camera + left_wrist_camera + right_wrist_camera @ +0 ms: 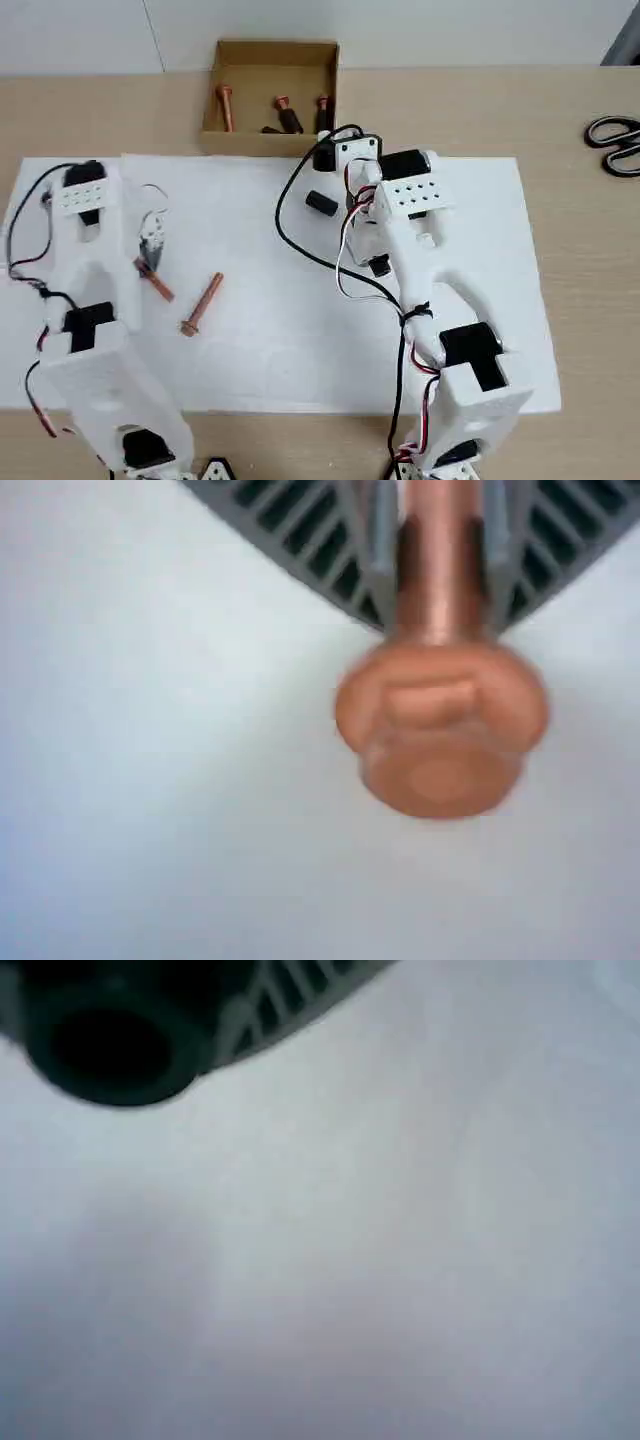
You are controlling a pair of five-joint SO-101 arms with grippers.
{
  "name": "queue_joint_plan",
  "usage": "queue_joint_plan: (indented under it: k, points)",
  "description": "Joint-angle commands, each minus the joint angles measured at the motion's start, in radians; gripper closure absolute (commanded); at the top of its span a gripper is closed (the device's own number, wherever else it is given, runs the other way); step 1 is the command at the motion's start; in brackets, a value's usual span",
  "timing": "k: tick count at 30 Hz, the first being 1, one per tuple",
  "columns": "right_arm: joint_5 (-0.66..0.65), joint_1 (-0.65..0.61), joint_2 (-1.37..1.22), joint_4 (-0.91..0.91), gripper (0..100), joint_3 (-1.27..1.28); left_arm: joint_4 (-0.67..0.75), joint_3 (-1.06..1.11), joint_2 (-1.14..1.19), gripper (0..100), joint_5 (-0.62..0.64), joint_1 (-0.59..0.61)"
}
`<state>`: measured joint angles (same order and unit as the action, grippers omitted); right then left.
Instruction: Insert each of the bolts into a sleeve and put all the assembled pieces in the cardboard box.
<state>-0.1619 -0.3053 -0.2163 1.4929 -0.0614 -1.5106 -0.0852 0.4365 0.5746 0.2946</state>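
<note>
My left gripper (150, 243) is shut on a copper bolt (156, 282) over the left side of the white sheet. The left wrist view shows the bolt's head (440, 730) sticking out below the grey ribbed jaws (440, 600). A second copper bolt (202, 303) lies loose on the sheet just right of it. My right gripper (377, 255) holds a black sleeve (110, 1045) near the sheet's middle, its bore open toward the camera. Another black sleeve (321, 203) lies on the sheet near the cardboard box (335, 60), which holds two bolt-and-sleeve pieces (288, 115), a bare copper bolt and a black sleeve.
The white sheet (270, 360) covers most of the wooden table. Scissors (612, 145) lie at the far right edge. Black cables (285, 215) loop from the right arm across the sheet around the left side of the loose sleeve.
</note>
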Motion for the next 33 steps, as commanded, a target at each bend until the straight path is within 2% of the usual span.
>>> queue_joint_plan:
  k: [1,6,8,11,15,33]
  points:
    - [-0.008,0.010,0.062,-0.004,99.2,-0.003,-0.068,-0.084,-0.086,99,-0.169,-0.069]
    - [-0.008,0.010,0.062,-0.004,99.2,-0.003,-0.058,-0.105,-0.094,99,-0.546,-0.135]
    - [-0.006,0.010,0.062,-0.002,99.2,-0.003,-0.035,-0.104,-0.094,99,-0.649,-0.147]
    - [-0.006,0.010,0.062,-0.004,99.2,0.009,-0.029,-0.107,-0.094,99,-0.658,-0.153]
    - [-0.006,0.010,0.062,-0.004,99.2,0.023,-0.029,-0.104,-0.094,91,-0.655,-0.144]
    - [-0.006,0.010,0.062,-0.004,99.2,0.023,0.071,-0.102,0.028,91,-0.628,-0.121]
